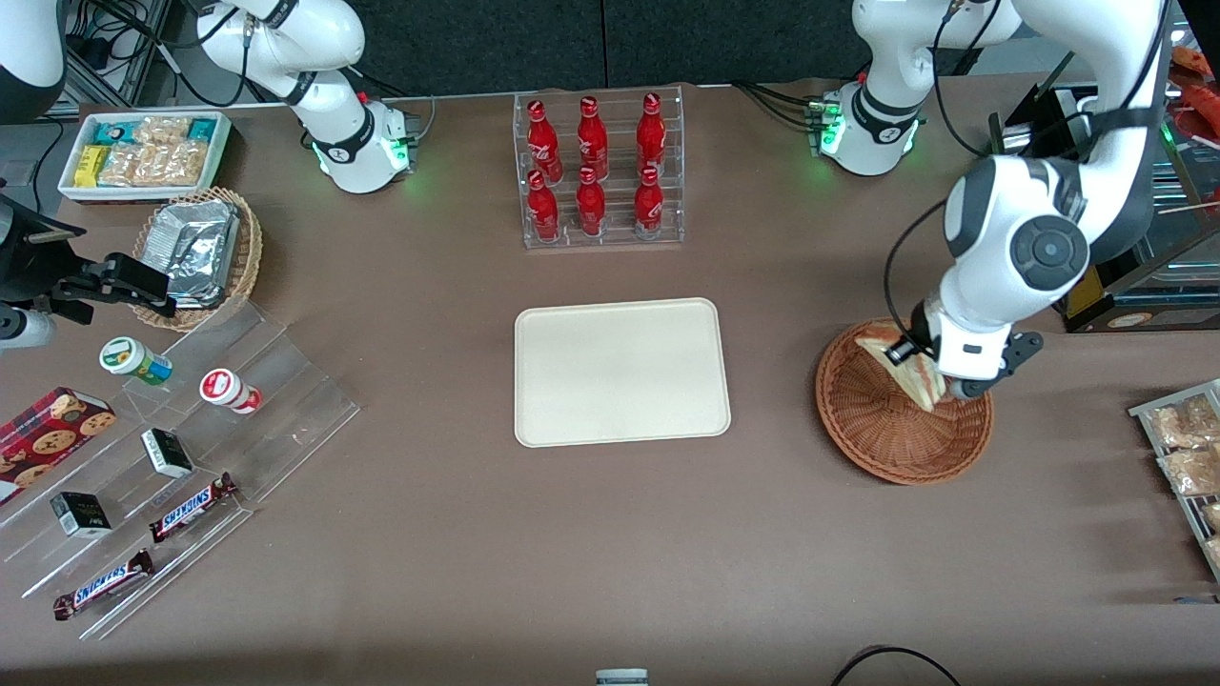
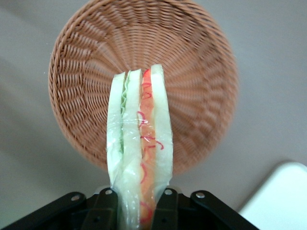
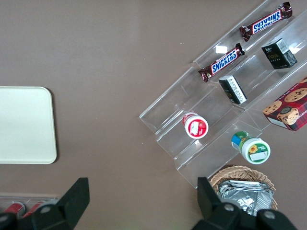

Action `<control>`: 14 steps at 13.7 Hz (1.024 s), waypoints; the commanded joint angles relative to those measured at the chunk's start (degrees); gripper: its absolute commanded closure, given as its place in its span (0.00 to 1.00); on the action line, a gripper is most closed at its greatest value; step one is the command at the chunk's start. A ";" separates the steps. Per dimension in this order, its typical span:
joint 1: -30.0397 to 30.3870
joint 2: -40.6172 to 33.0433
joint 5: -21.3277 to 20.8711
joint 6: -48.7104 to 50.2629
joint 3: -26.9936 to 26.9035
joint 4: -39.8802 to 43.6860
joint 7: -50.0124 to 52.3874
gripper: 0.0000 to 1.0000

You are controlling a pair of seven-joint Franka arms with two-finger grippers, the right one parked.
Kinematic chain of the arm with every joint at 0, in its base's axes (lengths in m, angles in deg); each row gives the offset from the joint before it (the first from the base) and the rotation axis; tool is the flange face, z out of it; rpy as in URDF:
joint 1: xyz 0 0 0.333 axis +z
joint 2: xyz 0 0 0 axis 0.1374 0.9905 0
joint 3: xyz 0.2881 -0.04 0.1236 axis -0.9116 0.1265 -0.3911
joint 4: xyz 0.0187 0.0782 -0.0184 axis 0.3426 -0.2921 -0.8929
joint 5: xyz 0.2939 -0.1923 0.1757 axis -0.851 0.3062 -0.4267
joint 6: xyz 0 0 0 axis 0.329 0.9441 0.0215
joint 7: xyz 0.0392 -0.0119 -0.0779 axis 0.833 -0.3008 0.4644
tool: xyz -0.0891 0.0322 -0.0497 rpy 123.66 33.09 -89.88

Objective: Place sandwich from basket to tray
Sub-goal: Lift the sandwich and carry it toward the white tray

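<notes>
Left wrist view looks down past the claw (image 2: pixel 136 203), whose 2 black fingers (image 2: pixel 106 208) are clamped on the sandwich (image 2: pixel 140 143), one against each bread face. The sandwich is a wedge in clear, glossy film: pale bread slices with a thin green layer between 2 of them and a red-orange filling stripe along the cut edge. Below the claw lies the basket (image 2: pixel 192 72), a round, shallow bowl of reddish-brown wicker woven in concentric ribs, on a smooth brown table (image 2: pixel 268 57). A rounded corner of the tray (image 2: pixel 280 196) shows near the claw, cream and flat.

Front view shows what the wrist camera cannot: the claw (image 1: pixel 939 389) sits over the basket (image 1: pixel 886 429), at the rim toward the working arm's end, with the sandwich (image 1: pixel 905 367) slanting from it above the wicker floor. From here the bread reads as a tilted tan wedge, and the fingers are mostly hidden by the white wrist. I cannot tell whether the sandwich's low tip touches the weave. The tray (image 1: pixel 621 372), a smooth rectangle with rounded corners and a low rim, lies well apart from the claw, toward the parked arm's end. Farther from the camera than the tray stands a clear acrylic rack (image 1: pixel 599 171) holding 6 red bottles in 2 rows.

Right wrist view shows the tray's (image 3: pixel 24 124) edge and a clear rack of snacks.
</notes>
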 commanded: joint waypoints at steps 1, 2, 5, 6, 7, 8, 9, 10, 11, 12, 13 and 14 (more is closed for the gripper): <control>-0.23 1.74 -0.43 9.54 6.69 10.78 0.88 0.88; -0.23 2.10 -0.43 10.00 9.16 12.38 0.89 0.88; -0.32 5.34 -1.48 9.65 17.60 15.37 1.15 0.88; -0.32 7.18 -1.66 9.57 20.06 17.12 1.76 0.88; -0.32 9.37 -1.92 9.57 22.08 18.88 2.72 0.87; -0.32 12.53 -3.40 9.48 24.11 21.07 3.60 0.87; -1.27 16.04 -5.33 9.56 26.39 23.62 4.83 0.87; -4.24 19.56 -7.27 9.48 26.50 26.25 7.02 0.87; -6.62 23.16 -9.90 9.48 26.50 29.24 9.04 0.87; -8.12 26.68 -12.36 9.48 26.50 31.62 10.45 0.87; -9.79 29.41 -13.69 9.39 26.50 33.55 10.99 0.87; -11.20 31.61 -14.31 9.22 26.41 34.97 11.08 0.87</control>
